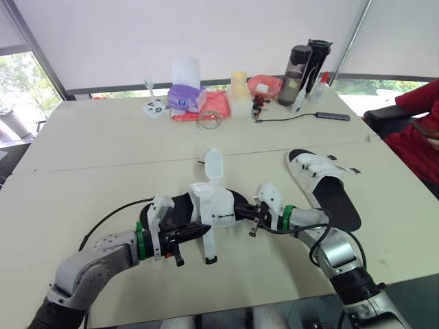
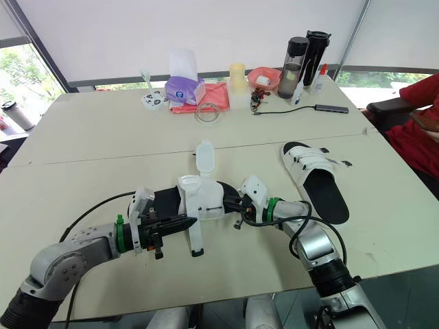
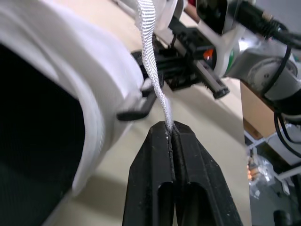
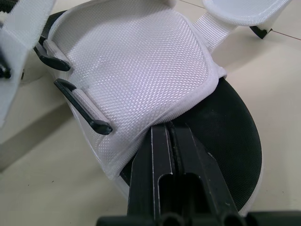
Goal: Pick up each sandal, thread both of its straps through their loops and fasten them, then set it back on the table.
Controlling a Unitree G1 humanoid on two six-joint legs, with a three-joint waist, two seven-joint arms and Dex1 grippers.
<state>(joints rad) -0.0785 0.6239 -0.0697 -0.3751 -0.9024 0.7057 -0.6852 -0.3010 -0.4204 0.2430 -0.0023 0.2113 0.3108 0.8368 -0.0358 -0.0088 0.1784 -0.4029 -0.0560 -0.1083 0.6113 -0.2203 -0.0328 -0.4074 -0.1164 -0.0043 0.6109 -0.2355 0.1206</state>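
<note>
A black-soled sandal with a white mesh upper rests on the table between my two grippers. My left gripper is shut on one of its white webbing straps, pinching it at the fingertips beside a black loop. My right gripper is shut on the edge of the upper where it meets the sole. The other strap sticks up loose. A second sandal lies flat on the table to the right, its white straps across it.
Along the far edge of the table stand a tissue box, a purple bag, a red cloth, two dark bottles and a cable. A person's red sleeve shows at the right edge.
</note>
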